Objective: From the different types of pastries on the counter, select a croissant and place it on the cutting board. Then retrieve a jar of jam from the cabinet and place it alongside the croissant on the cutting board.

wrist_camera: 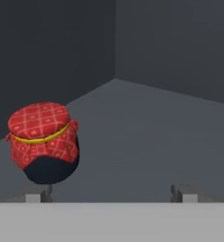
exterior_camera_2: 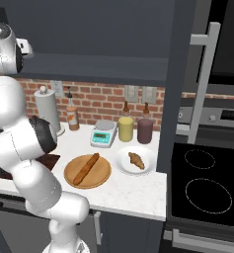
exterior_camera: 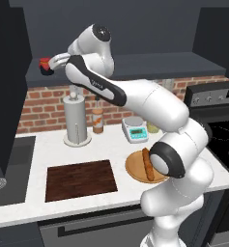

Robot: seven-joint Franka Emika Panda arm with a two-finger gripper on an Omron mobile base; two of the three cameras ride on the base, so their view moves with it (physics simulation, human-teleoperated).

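Up at the shelf, my two-finger gripper (exterior_camera: pixel 47 66) has its fingers apart, and the hand view shows both light grey tips spread wide with the small squat dark jar of jam with the red checked cloth top (wrist_camera: pixel 43 142) standing on the shelf floor of the dark slate-grey wall cabinet (wrist_camera: pixel 146 127), over toward the left fingertip rather than centred between them. I judge the hand needs shifting that way before closing, or the jar could be knocked instead of caught.

Reading the counter from the left: the flat dark-brown wooden cutting board (exterior_camera: pixel 80 179) lies bare near the front edge of the white speckled countertop (exterior_camera: pixel 48 144). Next comes the round light-tan wooden plate (exterior_camera_2: pixel 87 171) carrying the long straight brown bread stick (exterior_camera_2: pixel 86 168). Just to its right, the small golden-brown crescent croissant (exterior_camera_2: pixel 136 159) rests on a white round plate (exterior_camera_2: pixel 135 161), so that first placement looks not yet done.

Behind them stand a paper towel holder (exterior_camera: pixel 76 118), a white kitchen scale (exterior_camera_2: pixel 103 133) and bottles against red brick. A black stove (exterior_camera_2: pixel 207 190) lies far right.
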